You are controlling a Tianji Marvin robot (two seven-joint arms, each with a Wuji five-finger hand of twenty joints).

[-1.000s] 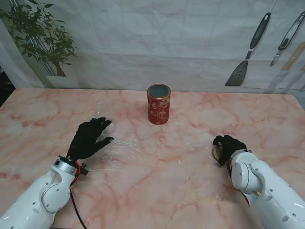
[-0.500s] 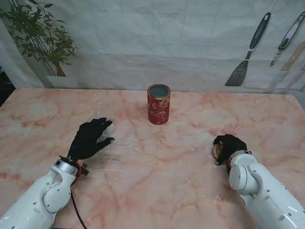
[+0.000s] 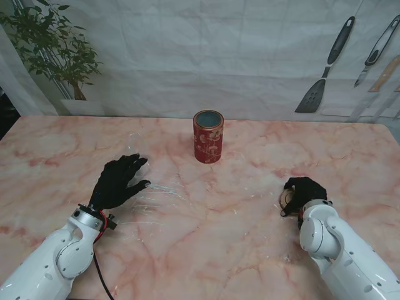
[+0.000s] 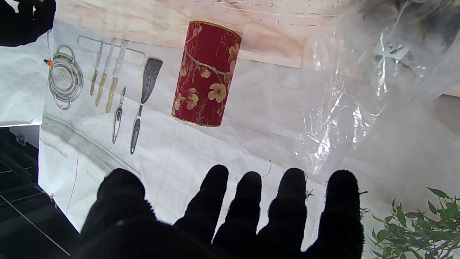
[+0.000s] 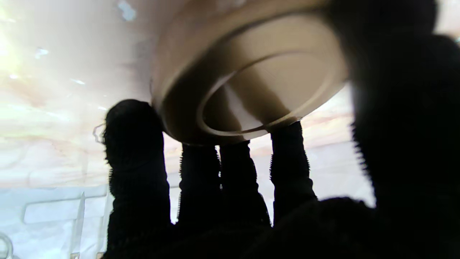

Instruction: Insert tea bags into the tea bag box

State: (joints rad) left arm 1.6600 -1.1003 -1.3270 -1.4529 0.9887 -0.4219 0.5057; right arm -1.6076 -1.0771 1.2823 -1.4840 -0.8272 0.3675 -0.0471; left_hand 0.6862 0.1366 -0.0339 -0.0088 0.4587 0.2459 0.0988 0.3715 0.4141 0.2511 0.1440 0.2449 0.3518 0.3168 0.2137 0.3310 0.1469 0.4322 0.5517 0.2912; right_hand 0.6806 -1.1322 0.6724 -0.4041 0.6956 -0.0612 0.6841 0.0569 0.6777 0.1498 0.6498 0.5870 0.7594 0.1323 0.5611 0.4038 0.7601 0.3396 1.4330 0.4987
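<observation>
A red floral tea bag box [image 3: 208,136] stands open-topped and upright at the middle of the marble counter [image 3: 237,250], well apart from both of the robot's hands. The right hand [image 3: 301,192] is curled on a round, tan lid [image 5: 251,79], gripped at the rim by fingers [image 5: 134,144] and thumb, close over the counter on the robot's right; the lid is presumably the box's own, held aside so the mouth is free for filling. The left hand [image 3: 119,180] is held above the counter with fingers spread and holds nothing, close by a clear plastic bag [image 4: 363,90] on the counter. Whether tea bags lie inside the bag cannot be made out; dark shapes show through the film but are too blurred to name. Nothing stands between bag and box. A printed backdrop of kitchen utensils [image 3: 325,69] and a potted plant [image 3: 53,47] line the far edge, out of the working path.
</observation>
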